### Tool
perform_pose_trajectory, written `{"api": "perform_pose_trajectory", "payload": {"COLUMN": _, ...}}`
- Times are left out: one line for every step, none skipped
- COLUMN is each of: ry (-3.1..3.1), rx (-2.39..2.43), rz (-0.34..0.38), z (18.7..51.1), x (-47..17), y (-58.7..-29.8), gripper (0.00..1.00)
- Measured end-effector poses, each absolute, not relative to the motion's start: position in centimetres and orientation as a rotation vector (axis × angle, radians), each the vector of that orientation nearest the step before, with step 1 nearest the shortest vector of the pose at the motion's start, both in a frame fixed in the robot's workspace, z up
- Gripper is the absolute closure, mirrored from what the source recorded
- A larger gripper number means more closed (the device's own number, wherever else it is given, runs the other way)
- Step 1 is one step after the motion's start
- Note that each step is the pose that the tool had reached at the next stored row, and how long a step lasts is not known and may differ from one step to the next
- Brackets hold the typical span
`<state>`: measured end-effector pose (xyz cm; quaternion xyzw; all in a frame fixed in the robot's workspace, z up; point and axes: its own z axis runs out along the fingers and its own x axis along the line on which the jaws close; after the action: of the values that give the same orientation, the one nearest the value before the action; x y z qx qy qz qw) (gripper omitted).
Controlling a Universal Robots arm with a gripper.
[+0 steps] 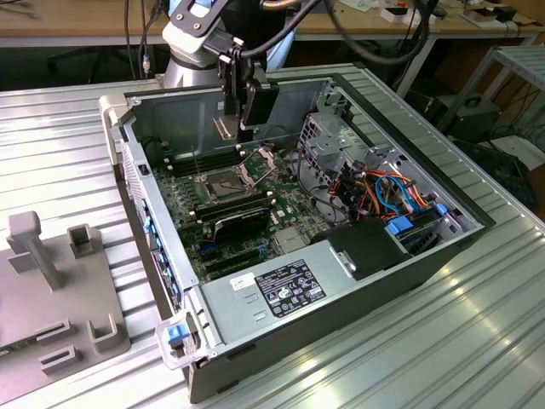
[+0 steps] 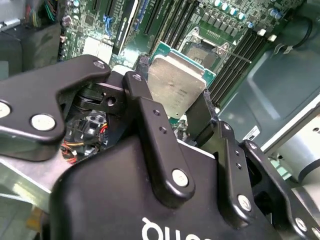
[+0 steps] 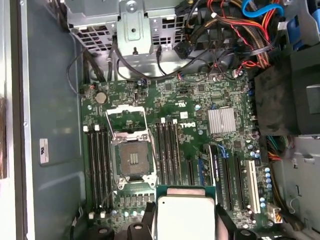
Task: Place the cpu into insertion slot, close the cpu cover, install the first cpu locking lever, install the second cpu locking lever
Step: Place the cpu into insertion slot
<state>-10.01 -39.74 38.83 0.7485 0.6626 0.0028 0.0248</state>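
Your pincer (image 2: 172,91) is closed on the chip (image 2: 176,82): in the second wrist view, one black finger (image 2: 150,125) presses on each of two opposite edges, and the dull silver-tan top faces the camera. In the exterior view the arm hangs over the far end of the open computer case (image 1: 409,273), at about 12 o'clock in the picture. The chip (image 1: 223,128) is held in the air there, clear of the green circuit board (image 1: 289,200). The socket (image 1: 223,181) sits on that board at about 6 o'clock from the chip, near it but not touching. In the first wrist view the socket (image 3: 132,160) is bare, a dark square inside a silvery rim, with nothing seated in it. Its cover (image 3: 126,108) is swung open and lies back from one edge of the socket, and the board shows through its cut-out centre. In the second wrist view a thin wire lever (image 2: 235,54) sticks out just beside the socket. Long black memory slots (image 3: 97,160) run along both sides of the socket. In the exterior view a long black block (image 1: 243,221) lies at about 5 o'clock from the socket, and a grey power supply (image 1: 281,290) fills the near end of the case. The case rests on a ribbed metal surface (image 1: 477,341), with a grey fixture (image 1: 51,281) at about 8 o'clock.
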Motion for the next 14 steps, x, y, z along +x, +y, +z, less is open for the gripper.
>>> {"api": "perform_pose_trajectory", "payload": {"ry": 2.029, "rx": 2.333, "rz": 0.008, "z": 38.82, "x": -9.99, "y": -39.74, "gripper": 0.45}}
{"api": "perform_pose_trajectory", "payload": {"ry": 2.020, "rx": 2.341, "rz": 0.008, "z": 38.81, "x": -9.99, "y": -39.73, "gripper": 0.45}}
{"api": "perform_pose_trajectory", "payload": {"ry": 2.010, "rx": 2.349, "rz": 0.007, "z": 38.81, "x": -9.98, "y": -39.73, "gripper": 0.45}}
{"api": "perform_pose_trajectory", "payload": {"ry": 1.996, "rx": 2.362, "rz": 0.007, "z": 38.81, "x": -9.97, "y": -39.73, "gripper": 0.45}}
{"api": "perform_pose_trajectory", "payload": {"ry": 1.992, "rx": 2.365, "rz": 0.007, "z": 38.81, "x": -9.97, "y": -39.73, "gripper": 0.45}}
{"api": "perform_pose_trajectory", "payload": {"ry": 1.991, "rx": 2.365, "rz": 0.007, "z": 38.81, "x": -9.96, "y": -39.73, "gripper": 0.45}}
{"api": "perform_pose_trajectory", "payload": {"ry": 1.992, "rx": 2.365, "rz": 0.007, "z": 38.81, "x": -9.97, "y": -39.73, "gripper": 0.45}}
{"api": "perform_pose_trajectory", "payload": {"ry": 1.991, "rx": 2.365, "rz": 0.007, "z": 38.81, "x": -9.96, "y": -39.73, "gripper": 0.45}}
{"api": "perform_pose_trajectory", "payload": {"ry": 1.991, "rx": 2.365, "rz": 0.007, "z": 38.81, "x": -9.96, "y": -39.72, "gripper": 0.45}}
{"api": "perform_pose_trajectory", "payload": {"ry": 1.991, "rx": 2.365, "rz": 0.007, "z": 38.80, "x": -9.96, "y": -39.73, "gripper": 0.45}}
{"api": "perform_pose_trajectory", "payload": {"ry": 1.978, "rx": 2.376, "rz": 0.006, "z": 38.79, "x": -9.97, "y": -39.73, "gripper": 0.45}}
{"api": "perform_pose_trajectory", "payload": {"ry": 1.968, "rx": 2.384, "rz": 0.006, "z": 38.78, "x": -9.97, "y": -39.72, "gripper": 0.45}}
{"api": "perform_pose_trajectory", "payload": {"ry": 1.952, "rx": 2.398, "rz": 0.005, "z": 38.77, "x": -9.96, "y": -39.73, "gripper": 0.45}}
{"api": "perform_pose_trajectory", "payload": {"ry": 1.938, "rx": 2.409, "rz": 0.005, "z": 38.76, "x": -9.96, "y": -39.73, "gripper": 0.45}}
